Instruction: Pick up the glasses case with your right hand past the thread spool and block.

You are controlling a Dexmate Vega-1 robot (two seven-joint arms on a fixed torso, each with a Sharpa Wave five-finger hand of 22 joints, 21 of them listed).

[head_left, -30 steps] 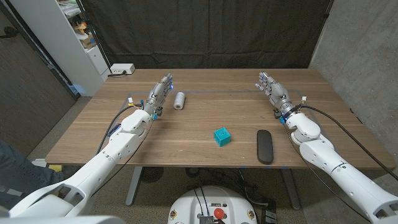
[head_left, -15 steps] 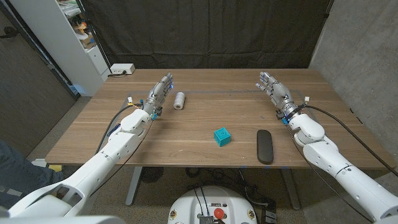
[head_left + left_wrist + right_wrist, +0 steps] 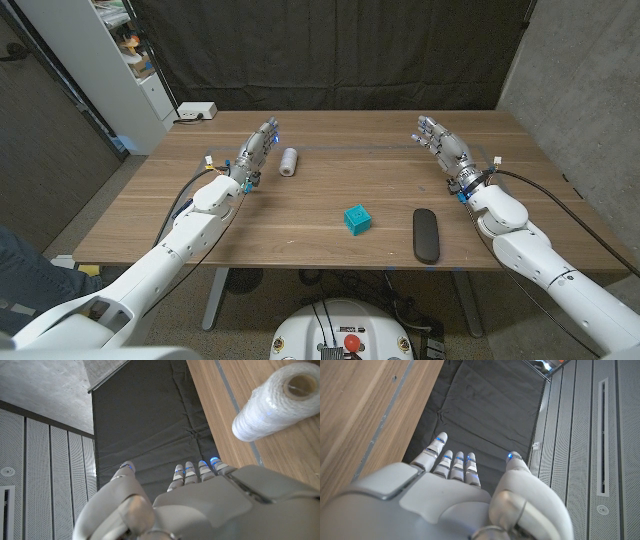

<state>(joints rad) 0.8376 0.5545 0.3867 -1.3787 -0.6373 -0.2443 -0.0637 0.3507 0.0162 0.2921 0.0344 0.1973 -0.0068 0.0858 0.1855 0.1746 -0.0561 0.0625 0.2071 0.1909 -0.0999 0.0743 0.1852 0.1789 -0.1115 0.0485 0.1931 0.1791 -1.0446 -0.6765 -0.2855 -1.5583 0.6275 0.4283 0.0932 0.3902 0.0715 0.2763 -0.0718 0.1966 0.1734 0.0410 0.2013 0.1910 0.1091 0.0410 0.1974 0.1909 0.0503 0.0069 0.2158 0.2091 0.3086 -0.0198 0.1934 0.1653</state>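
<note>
The black glasses case (image 3: 426,235) lies near the table's front edge, right of centre. A teal block (image 3: 356,219) sits just left of it. The white thread spool (image 3: 288,161) lies on its side at the far left part of the table, and also appears close beside my left hand (image 3: 200,505) as a white wound spool (image 3: 272,402). My right hand (image 3: 441,145) is open at the far right, fingers straight, well behind the case; its palm fills the lower right wrist view (image 3: 455,495). My left hand (image 3: 257,150) is open just left of the spool, holding nothing.
The wooden table (image 3: 330,190) has bare room across its middle. A white box (image 3: 197,111) sits at its far left corner. A white shelf unit (image 3: 120,60) stands to the left, a dark curtain hangs behind, and a concrete wall rises on the right.
My right hand and forearm have drifted slightly to the right and toward me. The left arm and the objects have not moved.
</note>
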